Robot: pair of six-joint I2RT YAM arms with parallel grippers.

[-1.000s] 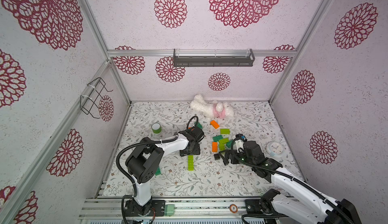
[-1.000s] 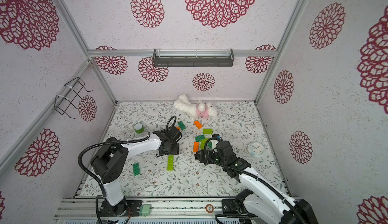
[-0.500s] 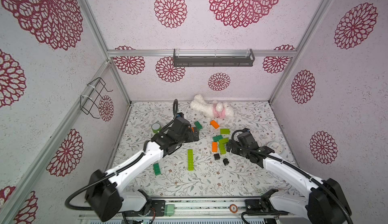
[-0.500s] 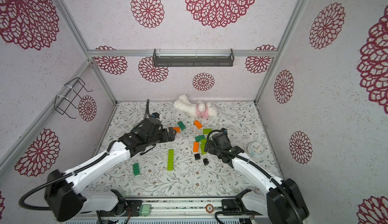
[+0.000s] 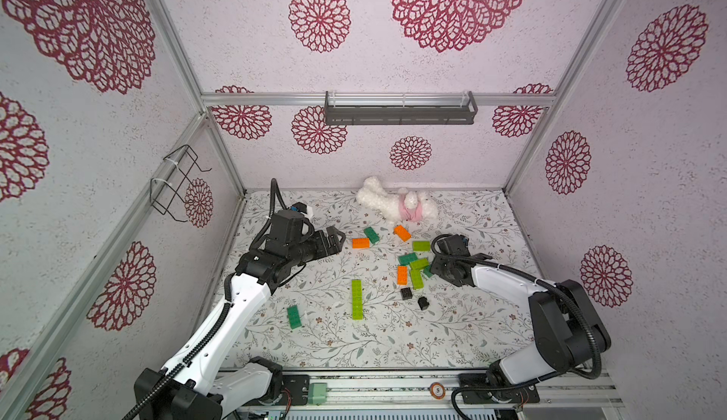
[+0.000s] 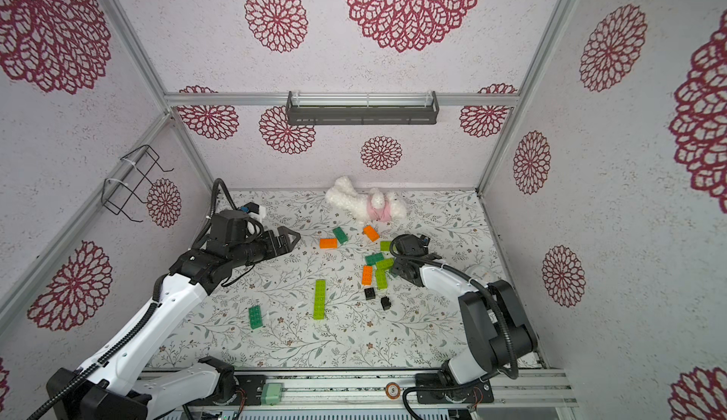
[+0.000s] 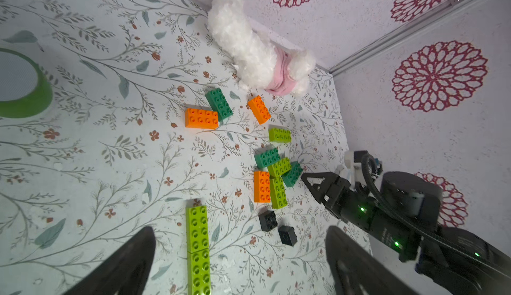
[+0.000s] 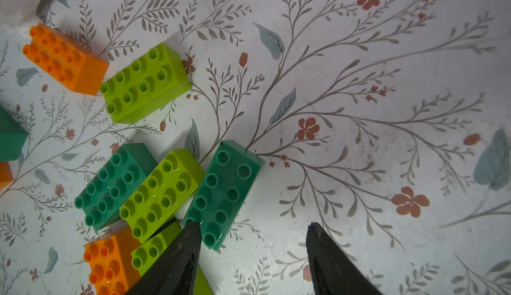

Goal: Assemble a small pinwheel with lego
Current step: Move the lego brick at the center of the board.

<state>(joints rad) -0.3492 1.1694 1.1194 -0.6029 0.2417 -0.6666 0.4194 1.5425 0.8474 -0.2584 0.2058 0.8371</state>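
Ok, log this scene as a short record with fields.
left gripper: open, empty, raised
right gripper: open, low, one finger beside a dark green brick
lime bricks: two, flat, end to end
black squares: two, loose, apart
plush toy: by the back wall

In a top view, the left gripper [image 5: 334, 239] is held left of an orange brick [image 5: 360, 243] — a dark green brick [image 5: 371, 235] is set against its far right corner. The right gripper [image 5: 429, 270] is placed at the right edge of a cluster of bricks [image 5: 411, 268]; a black brick [image 5: 406, 293] and a second black brick [image 5: 423, 302] are seen just nearer.
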